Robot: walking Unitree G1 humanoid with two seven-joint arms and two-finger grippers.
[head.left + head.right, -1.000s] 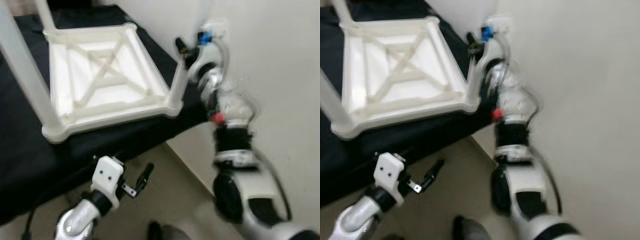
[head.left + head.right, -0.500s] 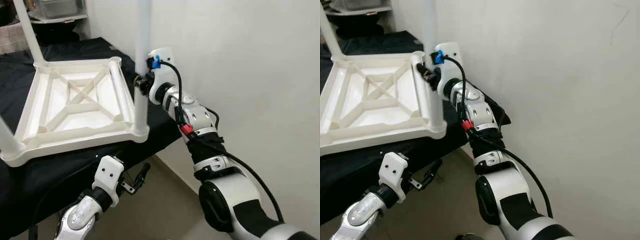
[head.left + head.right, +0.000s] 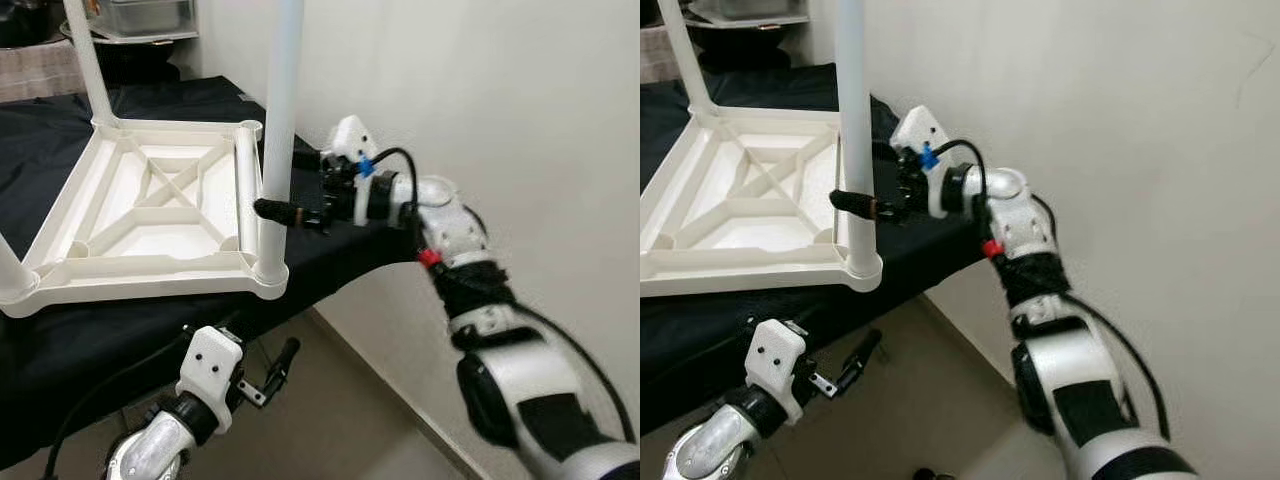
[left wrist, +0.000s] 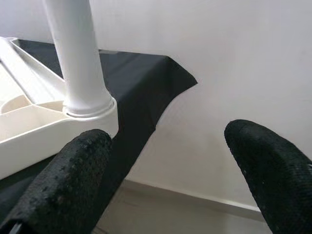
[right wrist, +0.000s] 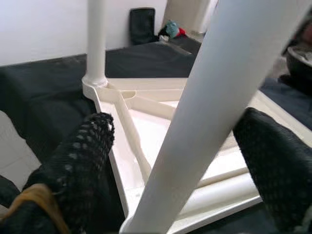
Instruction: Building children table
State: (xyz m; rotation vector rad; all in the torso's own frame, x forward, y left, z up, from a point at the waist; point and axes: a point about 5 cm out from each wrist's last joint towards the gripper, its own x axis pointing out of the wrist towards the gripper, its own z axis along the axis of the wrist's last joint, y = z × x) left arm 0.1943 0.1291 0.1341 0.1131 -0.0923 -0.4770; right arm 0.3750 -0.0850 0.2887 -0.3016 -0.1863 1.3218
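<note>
Upturned white plastic ribbed tabletop (image 3: 150, 215) lying on black-draped counter (image 3: 330, 250), near-corner round white leg (image 3: 275, 130) seated upright, far leg (image 3: 85, 60) also standing. Right gripper (image 3: 862, 203) fingers spread around near leg, unclamped; left gripper (image 3: 275, 365) open, idle below. Of the remaining corners, one has a leg, one is bare — likely unfinished.

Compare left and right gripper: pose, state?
Right gripper is raised to the upturned white tabletop on the black cloth, jaws open astride the near corner leg; whether they touch it I cannot tell. Left gripper hangs low in front of the cloth's edge, above the floor, jaws also open but around nothing. Right arm is stretched forward; left arm looks idle. Both have black fingers.
</note>
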